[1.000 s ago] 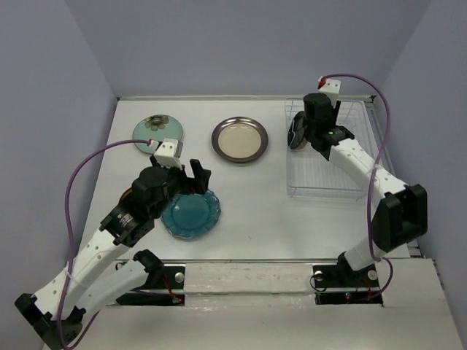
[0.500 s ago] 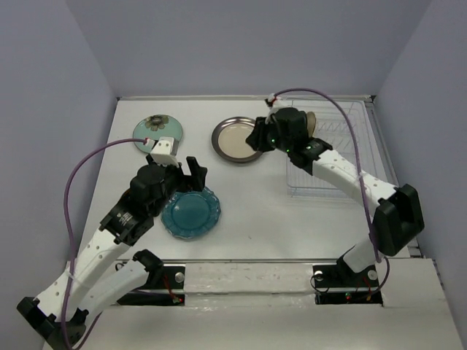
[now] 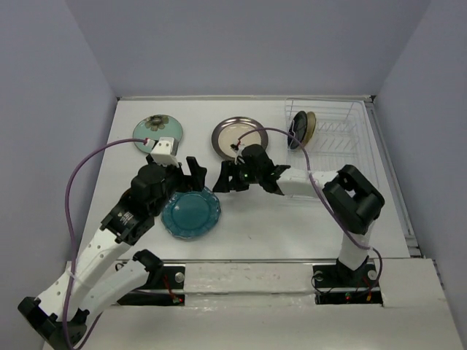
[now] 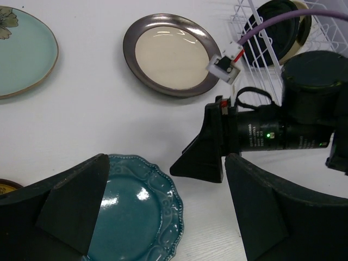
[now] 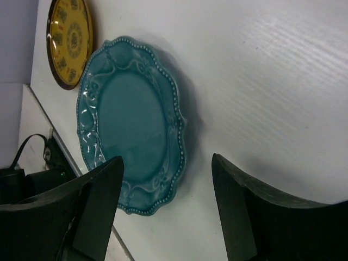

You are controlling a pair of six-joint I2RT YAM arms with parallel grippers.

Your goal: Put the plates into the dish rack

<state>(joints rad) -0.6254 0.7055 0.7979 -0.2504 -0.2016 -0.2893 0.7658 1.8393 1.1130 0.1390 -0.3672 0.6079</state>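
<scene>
Top external view: the white wire dish rack (image 3: 339, 135) is seen at the far right of the table (image 3: 255, 233). Two plates are held in it, stood on edge at its far left end: a glossy black plate (image 3: 297, 131) and, just behind it on the right, a cream plate (image 3: 311, 125). The other slots that can be seen carry nothing.

Four plates are left lying flat on the table. A mint plate (image 3: 155, 131) with a dark flower is placed at the far left, and a silver metal plate (image 3: 237, 138) with a pale centre at the far middle, well apart from it. A scalloped teal plate (image 3: 191, 213) is set nearer, left of centre. A yellow-orange plate (image 5: 68, 38) is seen just beside it on the left, largely hidden under the left arm from above.

The left gripper (image 3: 188, 175) is held over the far rim of the teal plate; in the left wrist view its fingers (image 4: 70, 212) are spread wide apart, with the plate's rim and bare table between them. The right gripper (image 3: 221, 180) is stretched leftwards across the table, low and just beside the teal plate's far right rim. Its fingers (image 5: 98, 201) are parted as well, and the teal plate is framed between them in the right wrist view. Whether the plate is touched cannot be told.
</scene>
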